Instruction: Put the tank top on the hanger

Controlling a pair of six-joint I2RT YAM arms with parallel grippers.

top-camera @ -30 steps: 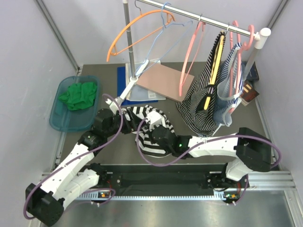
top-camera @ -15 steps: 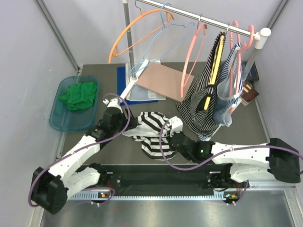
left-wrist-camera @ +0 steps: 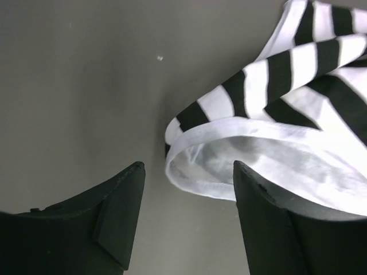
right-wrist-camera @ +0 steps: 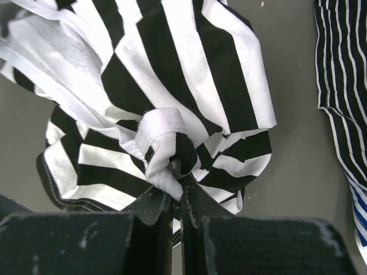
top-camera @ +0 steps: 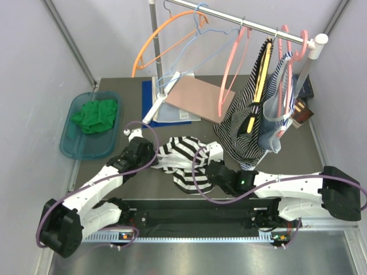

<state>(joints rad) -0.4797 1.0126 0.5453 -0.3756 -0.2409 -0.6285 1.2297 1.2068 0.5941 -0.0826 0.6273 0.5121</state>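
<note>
The tank top, with wide black-and-white stripes and white edging, lies crumpled on the dark table between my two arms. My right gripper is shut on a bunched fold of its white edging, seen close in the right wrist view, where the gripper shows. My left gripper is open at the top's left end. In the left wrist view the gripper has the top's white hem lying just ahead, between the fingers and not gripped. The empty salmon-pink hanger hangs on the rail at the back.
A teal bin holding a green cloth stands at the left. On the rail hang an orange hanger, a light-blue wire hanger and another pink hanger with dark narrow-striped garments. A brown board lies at the back.
My right gripper has pulled the tank top to the right and toward the near edge, spreading it. My left gripper has moved nearer along the top's left end.
</note>
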